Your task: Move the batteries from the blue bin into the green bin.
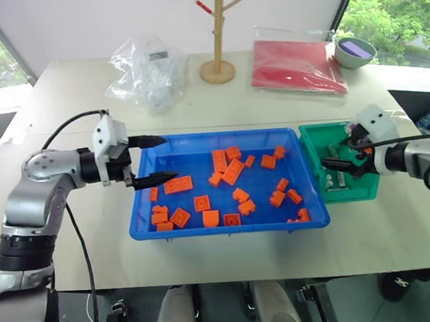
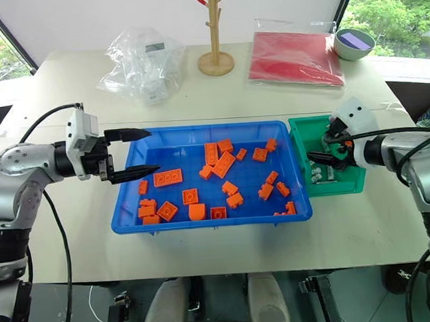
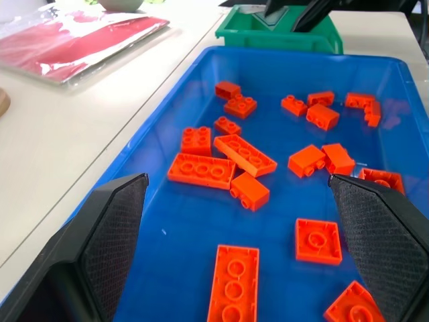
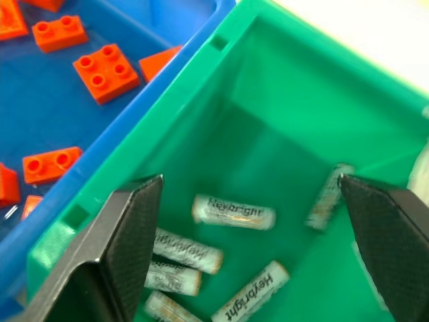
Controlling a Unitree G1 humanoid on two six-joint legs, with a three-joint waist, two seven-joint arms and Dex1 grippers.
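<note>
Batteries [image 4: 233, 212]: small silver-grey cylinders with dark lettering, lying loose at odd angles on floor of green bin [image 1: 312, 144]. Several counted in right wrist view, one leaning near far wall. Green bin small and deep, set just beside right end of blue bin [image 1: 147, 227] on desk [image 1: 65, 104]. Blue bin wide and shallow, scattered with orange bricks [image 1: 232, 171]; no battery made out among them.

Right pincer [image 1: 340, 158]: spread wide, empty, poised over green bin, batteries visible between its fingers.

Left pincer [image 1: 154, 161]: spread wide, empty, held level over left rim of blue bin, touching nothing.
</note>
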